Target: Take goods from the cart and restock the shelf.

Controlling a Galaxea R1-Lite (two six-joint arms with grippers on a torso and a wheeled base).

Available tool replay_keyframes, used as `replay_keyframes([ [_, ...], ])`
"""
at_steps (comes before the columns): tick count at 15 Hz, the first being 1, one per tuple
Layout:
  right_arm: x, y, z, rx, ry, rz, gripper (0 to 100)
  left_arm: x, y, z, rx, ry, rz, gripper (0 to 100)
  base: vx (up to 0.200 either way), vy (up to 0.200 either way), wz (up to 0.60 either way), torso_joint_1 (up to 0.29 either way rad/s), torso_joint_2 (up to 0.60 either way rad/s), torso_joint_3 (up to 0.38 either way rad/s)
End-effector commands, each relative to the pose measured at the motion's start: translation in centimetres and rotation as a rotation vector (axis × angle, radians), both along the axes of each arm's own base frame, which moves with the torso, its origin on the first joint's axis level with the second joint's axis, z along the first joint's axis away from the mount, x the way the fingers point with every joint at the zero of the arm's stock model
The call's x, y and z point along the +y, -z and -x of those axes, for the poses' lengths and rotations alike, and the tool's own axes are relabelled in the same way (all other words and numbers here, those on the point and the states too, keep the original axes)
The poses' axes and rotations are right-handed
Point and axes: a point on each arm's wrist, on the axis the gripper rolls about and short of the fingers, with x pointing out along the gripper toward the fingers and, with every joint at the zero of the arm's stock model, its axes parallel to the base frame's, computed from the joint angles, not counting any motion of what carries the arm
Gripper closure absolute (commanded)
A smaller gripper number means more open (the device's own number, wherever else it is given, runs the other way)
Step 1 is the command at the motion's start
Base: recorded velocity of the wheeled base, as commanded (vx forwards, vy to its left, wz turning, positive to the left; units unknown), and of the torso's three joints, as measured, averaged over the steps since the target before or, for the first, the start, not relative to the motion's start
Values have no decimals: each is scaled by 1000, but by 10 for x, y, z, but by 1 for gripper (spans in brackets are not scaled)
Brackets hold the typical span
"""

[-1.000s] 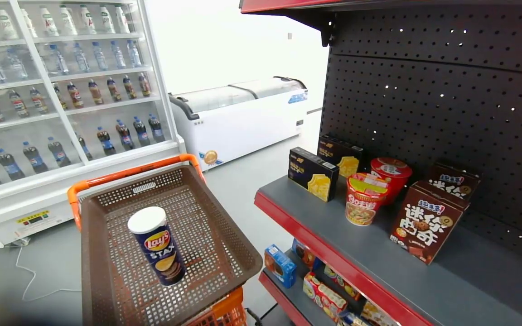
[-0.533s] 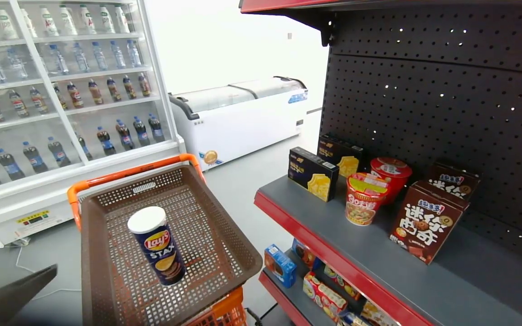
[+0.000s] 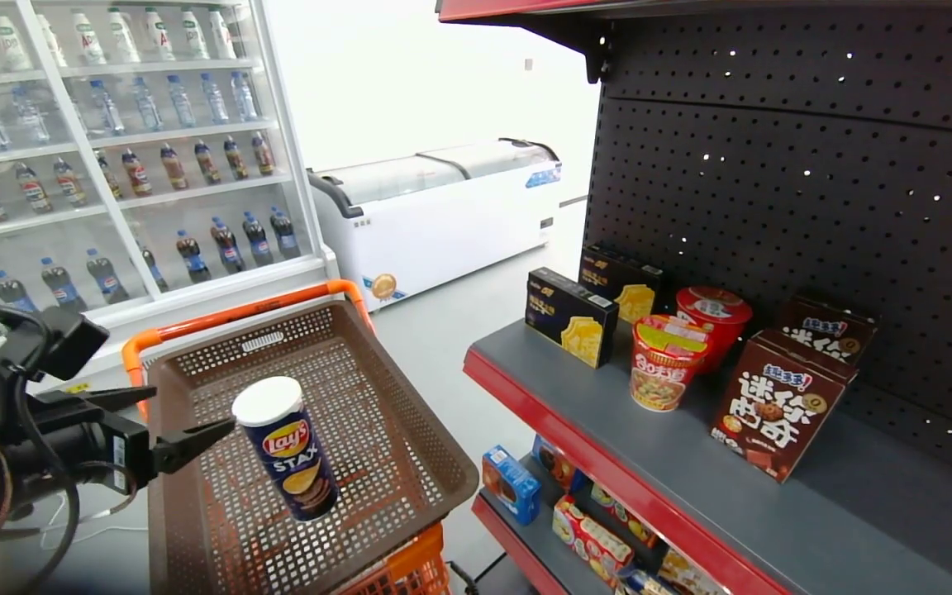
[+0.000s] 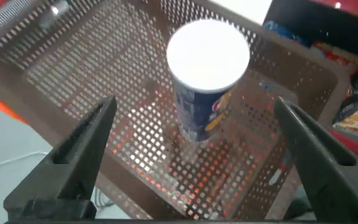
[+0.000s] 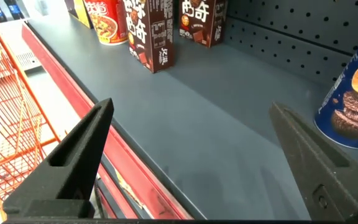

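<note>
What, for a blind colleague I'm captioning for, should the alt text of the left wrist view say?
The left gripper holds its two black fingers open, not touching a dark blue cylindrical chip can with a white lid that stands upright between them in a brown perforated plastic cart basket.

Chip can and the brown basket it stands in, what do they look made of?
Chip can: likely a cardboard tube with a glossy printed wrap, judging by its smooth sides; its white lid looks like matte plastic. Basket: apparently moulded brown plastic, matte, with a grid of holes and a thick rim.
</note>
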Motion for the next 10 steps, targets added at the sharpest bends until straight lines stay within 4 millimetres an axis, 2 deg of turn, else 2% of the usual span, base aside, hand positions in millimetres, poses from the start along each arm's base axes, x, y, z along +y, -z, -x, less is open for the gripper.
replay_keyframes([
  [1,0,0,0,0,-1,0,0,-1,40,-9,135,14,25,0,0,0,0,0,0,0],
  [2,0,0,0,0,0,0,0,-4,50,-13,132,25,31,0,0,0,0,0,0,0],
  [6,0,0,0,0,0,0,0,-3,70,-31,117,33,28,0,0,0,0,0,0,0],
  [7,0,0,0,0,-1,0,0,-3,82,-39,106,43,19,0,0,0,0,0,0,0],
  [10,0,0,0,0,-1,0,0,-4,103,-50,103,65,23,0,0,0,0,0,0,0],
])
